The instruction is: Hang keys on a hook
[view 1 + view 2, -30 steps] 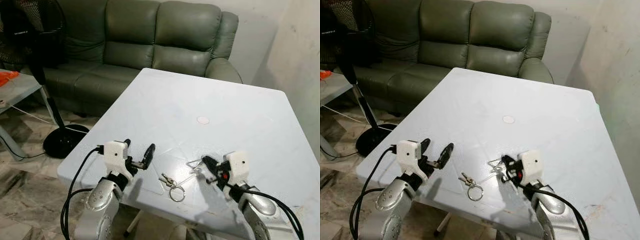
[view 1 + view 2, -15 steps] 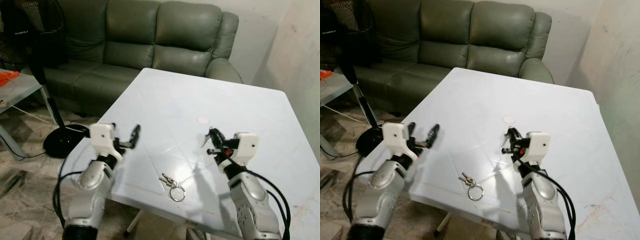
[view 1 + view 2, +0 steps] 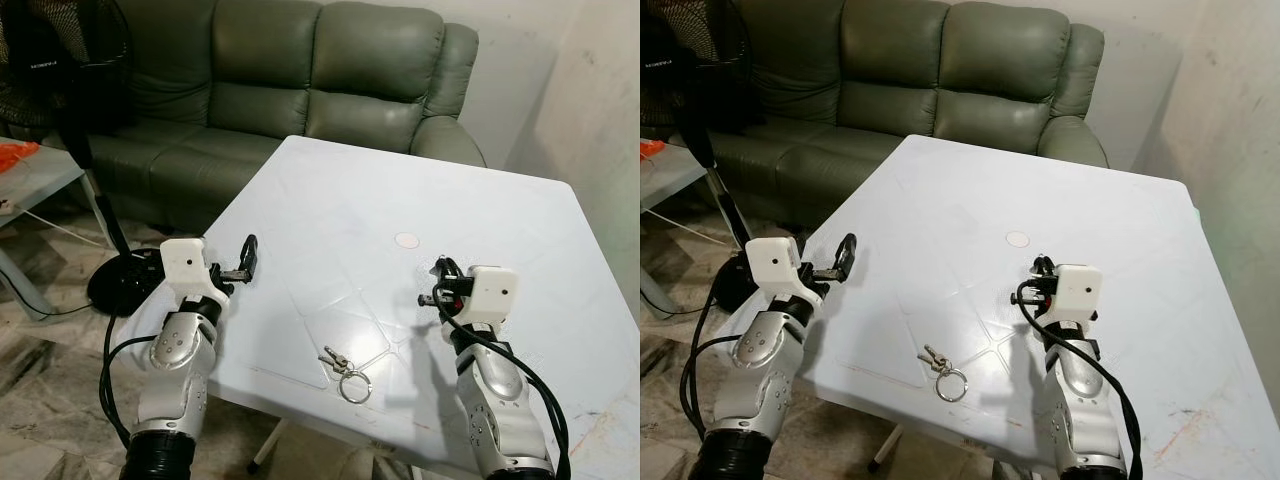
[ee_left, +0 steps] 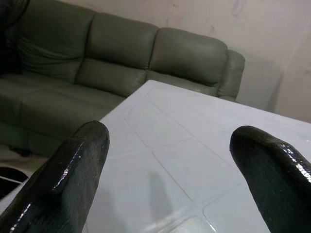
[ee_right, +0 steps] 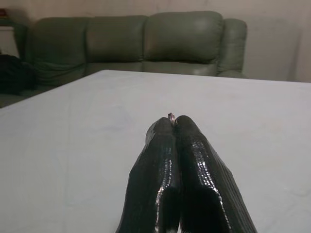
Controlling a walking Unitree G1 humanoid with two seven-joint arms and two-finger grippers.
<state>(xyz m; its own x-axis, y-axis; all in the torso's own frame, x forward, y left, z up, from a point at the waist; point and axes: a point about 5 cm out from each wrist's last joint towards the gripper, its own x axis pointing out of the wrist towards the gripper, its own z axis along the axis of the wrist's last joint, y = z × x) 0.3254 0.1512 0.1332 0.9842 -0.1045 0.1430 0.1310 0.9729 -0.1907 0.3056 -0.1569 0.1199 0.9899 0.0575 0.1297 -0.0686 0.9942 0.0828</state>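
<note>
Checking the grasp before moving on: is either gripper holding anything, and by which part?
The right gripper has its jaws shut on a thin metal hook, pinched at the tips. The left gripper is open, empty. The keys lie on the table.

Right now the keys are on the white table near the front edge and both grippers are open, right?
Not quite. The keys do lie near the table front edge, and the left gripper is open, but the right wrist view shows the right gripper shut.

Both eye views look down from the head, facing twelve o'clock across the counter [image 3: 480, 215] toward the sofa [image 3: 300, 80]. Each wrist view looks low along its claw, sharing that counter and sofa.
</note>
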